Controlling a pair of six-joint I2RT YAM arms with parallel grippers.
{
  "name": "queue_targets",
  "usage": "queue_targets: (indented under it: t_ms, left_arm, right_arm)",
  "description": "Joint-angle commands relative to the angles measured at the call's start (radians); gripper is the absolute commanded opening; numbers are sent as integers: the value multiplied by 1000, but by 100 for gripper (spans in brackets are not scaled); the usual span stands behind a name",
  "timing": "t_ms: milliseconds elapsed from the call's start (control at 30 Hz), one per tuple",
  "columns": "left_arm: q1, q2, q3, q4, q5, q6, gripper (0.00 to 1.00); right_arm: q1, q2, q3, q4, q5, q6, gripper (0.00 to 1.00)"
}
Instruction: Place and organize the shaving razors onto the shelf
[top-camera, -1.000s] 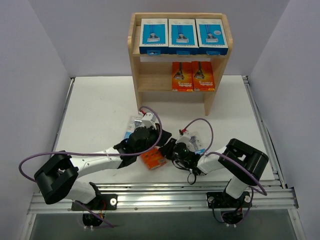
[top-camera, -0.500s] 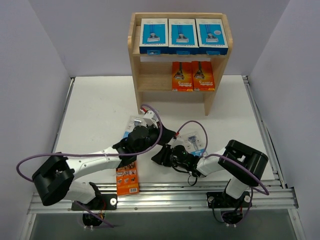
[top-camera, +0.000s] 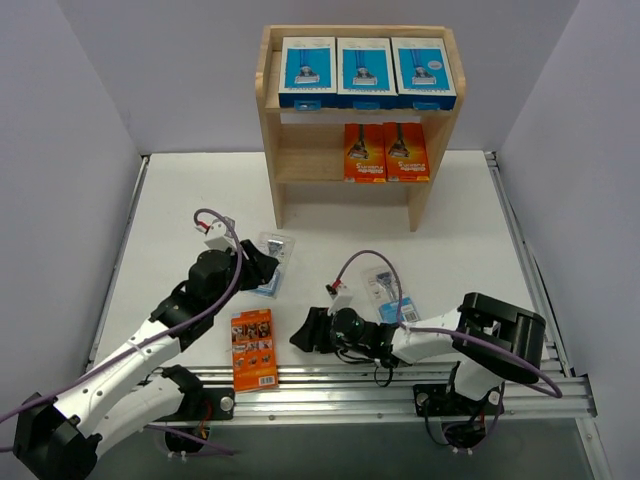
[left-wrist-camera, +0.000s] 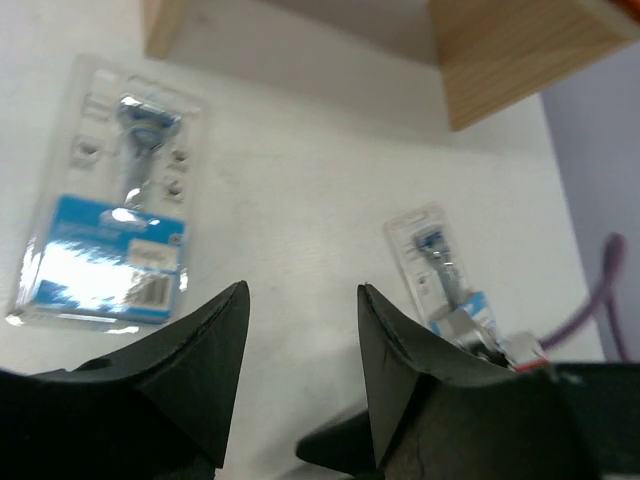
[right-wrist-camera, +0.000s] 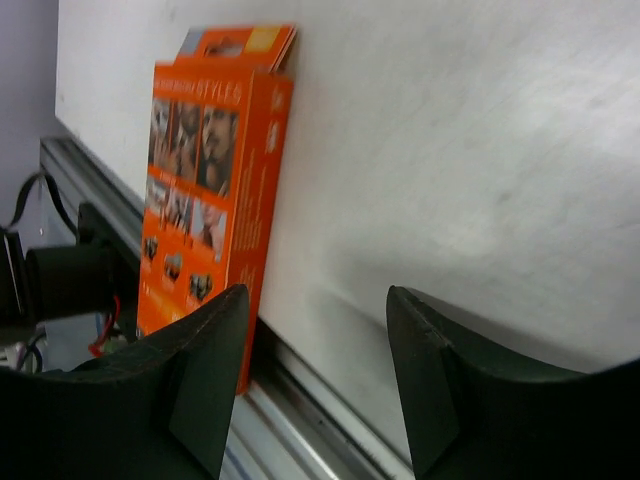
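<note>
Points open, empty right claw (right-wrist-camera: 318, 300) at orange box (right-wrist-camera: 205, 190) by the near edge, likely to grab it. Hangs left claw (left-wrist-camera: 300, 300) open and empty just beside clear pack (left-wrist-camera: 108, 235).

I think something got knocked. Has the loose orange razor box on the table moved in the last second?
Yes. The orange box has gone left and nearer the front rail, farther from the shelf.

The shelf (top-camera: 269, 130) stood far back on the table (top-camera: 200, 210), three packs (top-camera: 362, 70) on top, two packs (top-camera: 385, 152) on its middle tier. Nearer lay a left card (top-camera: 272, 262), a right card (top-camera: 385, 295), and a box (top-camera: 253, 348) nearest.
</note>
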Motion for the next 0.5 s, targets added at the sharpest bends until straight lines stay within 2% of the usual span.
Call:
queue_targets:
  t_ms: [0, 200, 400, 467]
  left_arm:
    - [84, -20, -35, -141, 81, 13, 57]
    - [133, 27, -95, -103, 113, -64, 57]
    - [147, 40, -135, -97, 94, -99, 57]
    - [151, 23, -159, -100, 80, -117, 57]
  right_arm:
    - [88, -33, 44, -124, 93, 21, 53]
    - [214, -11, 57, -90, 152, 96, 55]
    - [303, 122, 127, -36, 164, 140, 60]
    - [317, 173, 124, 29, 161, 159, 60]
